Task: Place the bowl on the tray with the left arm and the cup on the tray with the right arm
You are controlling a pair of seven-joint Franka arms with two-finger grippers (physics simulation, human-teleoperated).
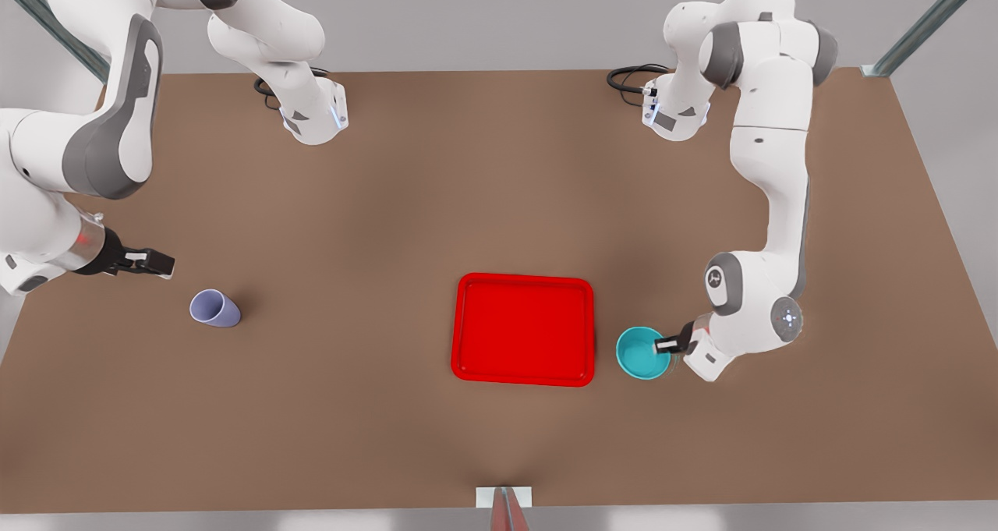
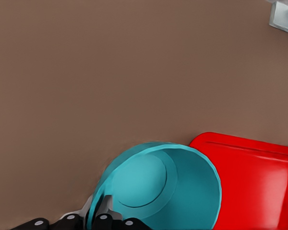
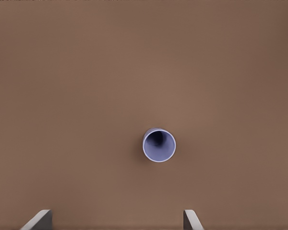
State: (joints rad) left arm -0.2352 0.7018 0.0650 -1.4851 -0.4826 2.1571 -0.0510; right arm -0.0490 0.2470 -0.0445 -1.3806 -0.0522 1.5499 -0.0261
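Observation:
The teal bowl [image 1: 641,353] sits just off the side of the red tray [image 1: 522,330] toward the front view's right. My left gripper [image 1: 669,346] is shut on the bowl's rim on the side away from the tray, one finger inside and one outside. In the left wrist view the bowl [image 2: 168,191] is close up, with the gripper [image 2: 98,215] on its rim and the tray [image 2: 259,182] right beside it. The lavender cup [image 1: 214,309] stands at the front view's left. My right gripper [image 1: 156,264] hovers open up and to the left of it. In the right wrist view the cup [image 3: 159,144] lies ahead of the spread fingertips [image 3: 38,219].
The brown table [image 1: 374,203] carries both arm bases and black cables [image 1: 628,79] along its far edge. A small white bracket [image 1: 504,497] sits at the middle of the near edge. Bare tabletop lies between the cup and the tray.

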